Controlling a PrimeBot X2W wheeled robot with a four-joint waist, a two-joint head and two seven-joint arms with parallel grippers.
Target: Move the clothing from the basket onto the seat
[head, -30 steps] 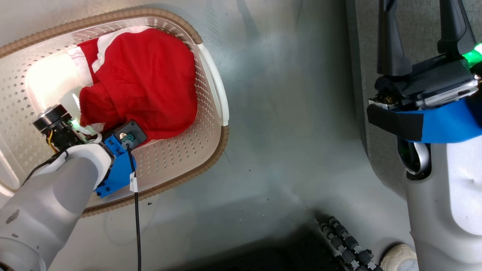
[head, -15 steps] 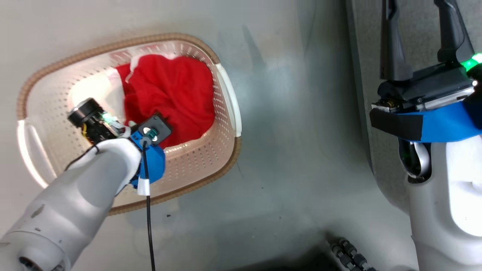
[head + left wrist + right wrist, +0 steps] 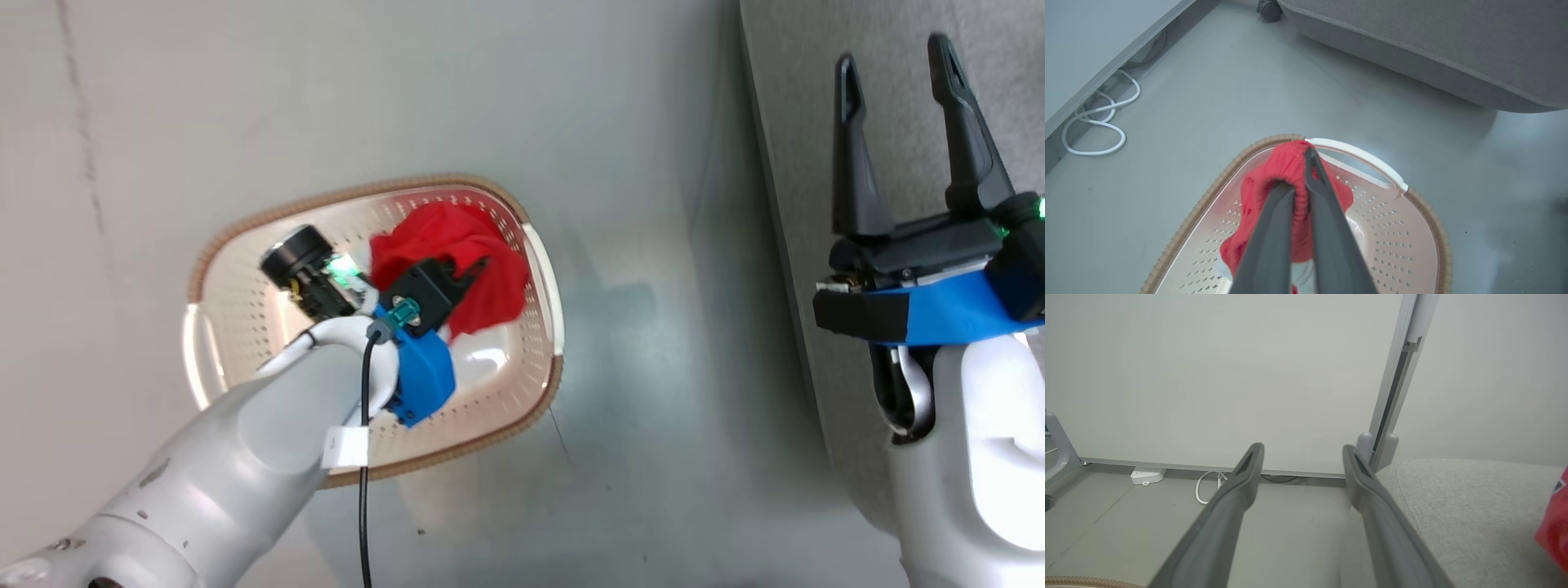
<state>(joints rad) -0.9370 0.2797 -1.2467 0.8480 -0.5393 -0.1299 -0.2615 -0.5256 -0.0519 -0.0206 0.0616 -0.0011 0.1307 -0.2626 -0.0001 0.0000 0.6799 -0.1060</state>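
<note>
Left side: the basket [image 3: 237, 327] sits rim up on the grey floor [image 3: 637, 163]. My left gripper [image 3: 1298, 175] is over it, its 2 fingers pinched tight on 1 red garment [image 3: 445, 237]. The garment hangs bunched inside the basket's outline, toward the white handle [image 3: 1359, 156] on the seat side. I can't tell whether its lower end touches the basket bottom. Middle: bare floor.

Right side: the grey seat [image 3: 788, 122] is well apart from the basket. My right gripper [image 3: 891, 57] hovers over the seat's edge, fingers spread wide with nothing between them. In the right wrist view a 2nd red garment [image 3: 1555, 526] shows at the far right edge, against the seat cushion and mostly cut off.
</note>
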